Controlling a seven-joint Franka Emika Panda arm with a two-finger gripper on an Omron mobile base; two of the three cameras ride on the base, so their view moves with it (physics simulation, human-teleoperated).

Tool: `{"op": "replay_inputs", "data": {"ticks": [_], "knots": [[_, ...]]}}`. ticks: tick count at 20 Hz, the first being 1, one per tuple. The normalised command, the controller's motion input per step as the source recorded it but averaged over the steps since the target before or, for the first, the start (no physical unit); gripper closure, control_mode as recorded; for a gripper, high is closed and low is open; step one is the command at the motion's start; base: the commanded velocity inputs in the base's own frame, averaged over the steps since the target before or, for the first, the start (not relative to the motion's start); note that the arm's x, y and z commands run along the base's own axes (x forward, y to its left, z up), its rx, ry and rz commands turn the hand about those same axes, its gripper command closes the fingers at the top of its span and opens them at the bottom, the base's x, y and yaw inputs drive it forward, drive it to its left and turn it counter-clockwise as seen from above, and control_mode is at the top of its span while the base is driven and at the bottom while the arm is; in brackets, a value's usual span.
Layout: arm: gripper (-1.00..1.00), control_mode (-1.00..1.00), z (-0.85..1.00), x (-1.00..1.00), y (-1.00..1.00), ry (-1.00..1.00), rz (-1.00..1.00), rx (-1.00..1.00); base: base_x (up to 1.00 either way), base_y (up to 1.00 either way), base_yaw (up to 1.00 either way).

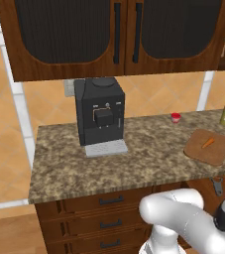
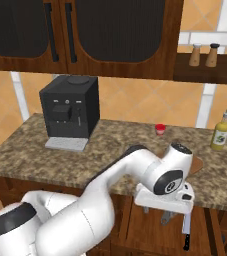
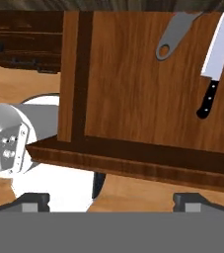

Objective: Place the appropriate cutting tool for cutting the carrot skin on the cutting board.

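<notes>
We judge this to be the reach for a tool, with nothing picked up so far. In the hand view our claw (image 3: 111, 200) shows only its two dark fingertips (image 3: 32, 201) at the bottom edge, set wide apart with nothing between them and touching nothing; so the claw is spread open and empty.

Just beyond the tips lies an open drawer (image 3: 133, 104) with a wooden floor. In it, at about one o'clock in the hand view, lies a grey peeler (image 3: 175, 35) with a hole in its handle end, and at two o'clock beside it a knife (image 3: 214, 64) with a black handle and pale blade. The two lie near each other but apart.

The carrot skin calls for the peeler, we think, not the knife. The next move would call for bringing the claw over the peeler's handle, lining the fingers across it, lowering and closing, while keeping clear of the knife.

Farther off, on the bench (image 1: 134, 158), the cutting board (image 1: 206, 147) sits at three o'clock in the left base view, with the carrot (image 1: 208, 143) lying on it. The coffee machine (image 1: 100, 113) stands at eleven o'clock.
</notes>
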Motion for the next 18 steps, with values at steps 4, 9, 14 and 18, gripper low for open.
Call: {"op": "replay_inputs", "data": {"ticks": [4, 9, 14, 18], "knots": [[-1.00, -1.00, -0.85, 0.33, 0.00, 0.14, 0.00, 0.01, 0.00, 0.00, 0.00], [-1.00, -1.00, -0.70, 0.00, -0.07, 0.00, 0.00, 0.00, 0.00, 0.00, 0.00], [-1.00, -1.00, -0.73, 0.00, 0.00, 0.00, 0.00, 0.00, 0.00, 0.00, 0.00], [-1.00, -1.00, -0.48, 0.02, -0.01, 0.00, 0.00, 0.00, 0.00, 0.00, 0.00]]}}
